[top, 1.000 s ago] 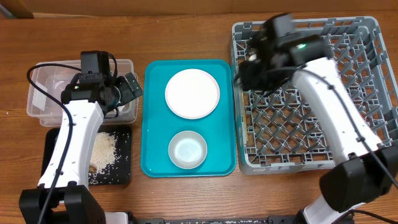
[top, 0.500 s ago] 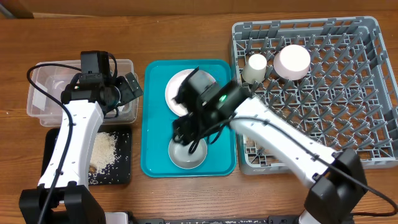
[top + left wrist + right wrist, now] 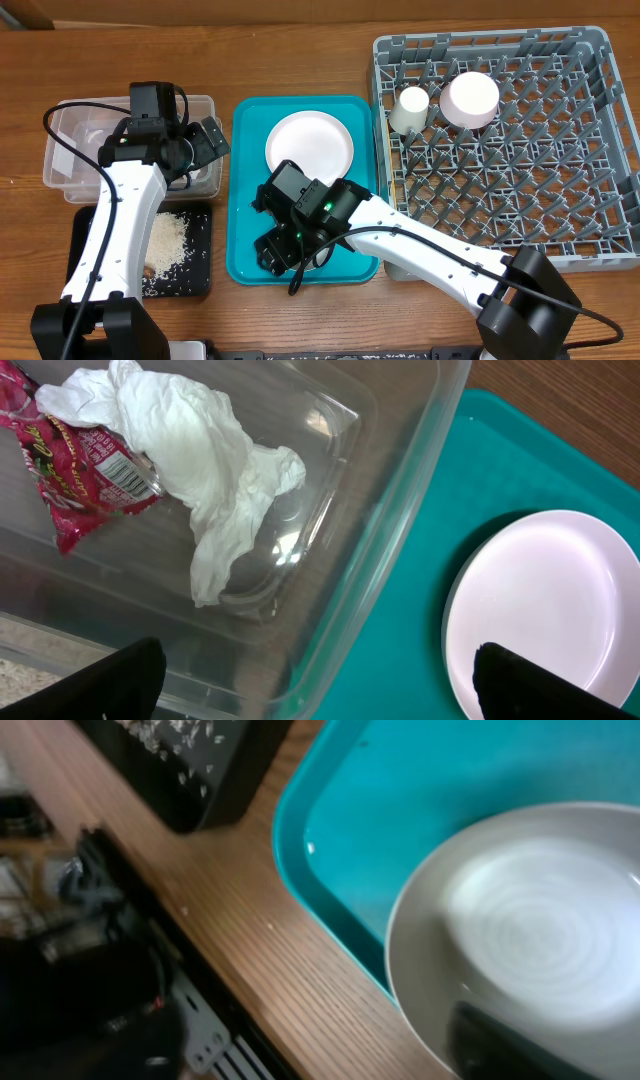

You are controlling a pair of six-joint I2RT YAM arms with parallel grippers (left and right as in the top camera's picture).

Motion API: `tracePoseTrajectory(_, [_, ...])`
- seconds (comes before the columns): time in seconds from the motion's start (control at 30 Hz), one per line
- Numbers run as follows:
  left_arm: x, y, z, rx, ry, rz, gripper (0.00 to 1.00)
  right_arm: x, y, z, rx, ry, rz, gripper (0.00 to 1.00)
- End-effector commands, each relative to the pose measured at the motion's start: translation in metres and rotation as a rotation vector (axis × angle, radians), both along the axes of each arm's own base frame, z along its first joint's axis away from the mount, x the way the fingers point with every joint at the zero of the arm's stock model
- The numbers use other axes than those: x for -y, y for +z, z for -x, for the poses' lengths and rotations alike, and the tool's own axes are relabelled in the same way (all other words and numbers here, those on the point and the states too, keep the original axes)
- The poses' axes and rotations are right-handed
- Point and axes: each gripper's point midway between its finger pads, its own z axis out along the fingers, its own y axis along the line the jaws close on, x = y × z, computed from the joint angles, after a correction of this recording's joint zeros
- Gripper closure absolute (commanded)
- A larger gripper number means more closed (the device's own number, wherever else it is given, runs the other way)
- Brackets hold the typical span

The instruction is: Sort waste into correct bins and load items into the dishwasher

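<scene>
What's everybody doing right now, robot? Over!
Left gripper open, empty, over clear tub edge. Right gripper low over white bowl on teal tray, grip unclear. Cup and pink bowl sit in rack; plate waits. Nothing blocking.

Only print I can find is on the red wrapper [image 3: 70, 480], lying in the clear tub [image 3: 405, 530], left wrist view. It has a white panel with fine dark print, possibly a barcode or an ingredients block, and some yellowish lettering on the red near the top edge. The foil is too crumpled and the characters too small, so I can't read a word or a brand. Nothing legible in the overhead or right wrist views.
</scene>
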Motion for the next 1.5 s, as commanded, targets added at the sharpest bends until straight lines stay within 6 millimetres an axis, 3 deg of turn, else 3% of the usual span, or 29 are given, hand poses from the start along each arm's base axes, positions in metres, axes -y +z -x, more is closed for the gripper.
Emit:
tracePoseTrajectory(0.0, [-0.003,0.001,-0.003,0.005,0.017,-0.007,0.00,0.010,-0.008,-0.012,0.073,-0.032,0.056,0.47])
tracePoseTrajectory(0.37, [-0.003,0.001,-0.003,0.005,0.017,-0.007,0.00,0.015,-0.021,-0.031,0.176,-0.111,0.107,0.62])
tracePoseTrajectory(0.6, [-0.003,0.001,-0.003,0.005,0.017,-0.007,0.00,0.005,-0.021,-0.026,0.236,-0.121,0.118,0.73])
tracePoseTrajectory(0.87, [-0.003,0.001,-0.003,0.005,0.017,-0.007,0.00,0.001,-0.026,-0.019,0.351,-0.152,0.171,0.73])
tracePoseTrajectory(1.47, [-0.003,0.001,-0.003,0.005,0.017,-0.007,0.00,0.001,-0.053,-0.011,0.363,-0.139,0.146,0.72])
